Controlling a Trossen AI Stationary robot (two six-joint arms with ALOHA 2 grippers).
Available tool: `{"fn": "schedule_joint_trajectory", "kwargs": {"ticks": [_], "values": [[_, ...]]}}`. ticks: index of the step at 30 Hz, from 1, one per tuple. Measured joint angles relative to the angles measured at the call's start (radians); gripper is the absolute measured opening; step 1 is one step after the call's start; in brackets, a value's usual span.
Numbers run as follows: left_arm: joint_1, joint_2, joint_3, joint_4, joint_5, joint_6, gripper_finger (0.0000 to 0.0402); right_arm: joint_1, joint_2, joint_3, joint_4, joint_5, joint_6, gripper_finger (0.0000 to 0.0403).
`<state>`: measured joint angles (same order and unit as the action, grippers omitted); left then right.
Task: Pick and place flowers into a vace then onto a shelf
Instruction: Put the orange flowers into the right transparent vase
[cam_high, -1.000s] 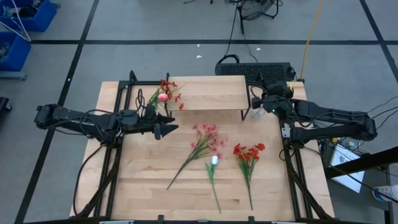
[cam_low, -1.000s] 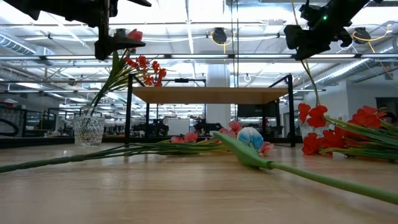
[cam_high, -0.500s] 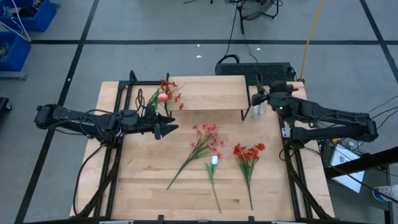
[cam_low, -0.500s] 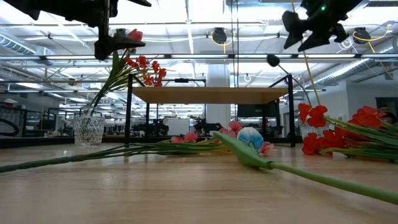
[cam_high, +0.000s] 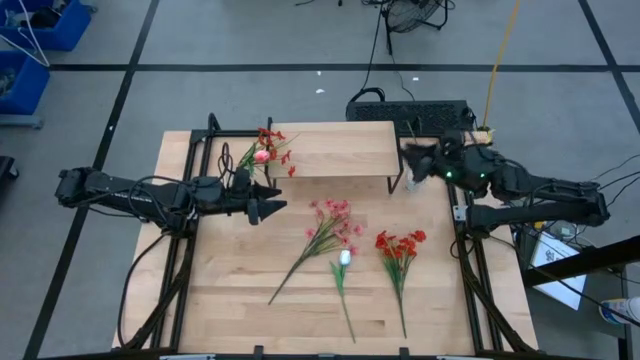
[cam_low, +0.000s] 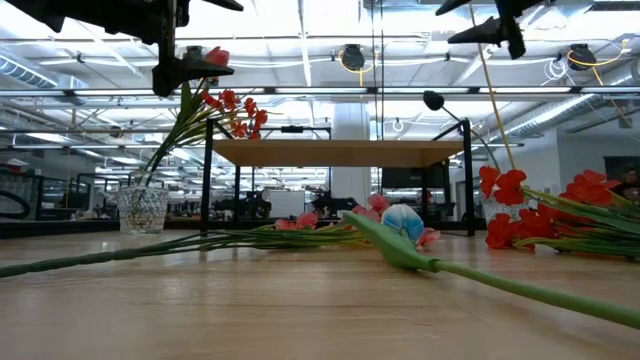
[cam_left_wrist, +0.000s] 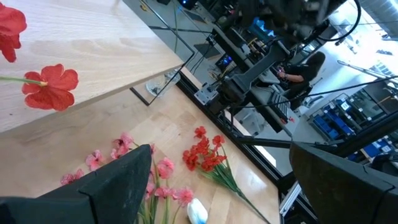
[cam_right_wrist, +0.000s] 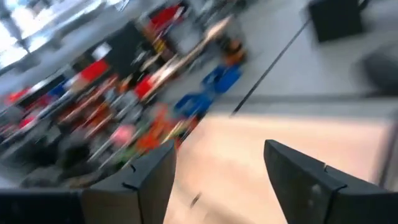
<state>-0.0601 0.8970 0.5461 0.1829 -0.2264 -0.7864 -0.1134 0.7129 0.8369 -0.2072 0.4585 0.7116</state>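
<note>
Left gripper (cam_high: 272, 208) hangs jaws wide and empty, a bunch already in the vase (cam_low: 141, 209) just behind it, three light, floppy sprays (cam_high: 330, 232) lying ahead, best pinched mid-stem, while right gripper (cam_high: 420, 160), parted, hovers beside the shelf (cam_high: 330, 149), its wrist view blurred.

Grey floor (cam_high: 250, 40) crossed by dark lines; blue bins (cam_high: 30, 45) stacked at corner; cables (cam_high: 415, 15) heaped beyond table; ceiling lights (cam_low: 300, 20) (bright, in rows) seen overhead.
</note>
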Motion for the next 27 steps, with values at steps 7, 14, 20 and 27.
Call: {"fn": "schedule_joint_trajectory", "kwargs": {"ticks": [7, 14, 20, 27], "values": [[0.0, 0.0, 0.0, 0.0, 0.0, 0.019, 0.0386, 0.171, 0.115, 0.0, -0.021, -0.049, 0.156, 0.0197], [0.0, 0.0, 0.0, 0.0, 0.04, 0.025, 0.0386, 0.331, 0.235, 0.005, -0.142, -0.201, 0.423, 0.02], [0.0, 0.0, 0.0, 0.0, 0.044, 0.052, 0.0386, 0.451, 0.311, 0.005, -0.183, -0.355, 0.65, 0.0209], [-0.001, 0.0, 0.001, -0.024, 0.062, 0.09, 0.0386, 0.583, 0.362, 0.005, -0.279, -0.511, 0.912, 0.021]]}}
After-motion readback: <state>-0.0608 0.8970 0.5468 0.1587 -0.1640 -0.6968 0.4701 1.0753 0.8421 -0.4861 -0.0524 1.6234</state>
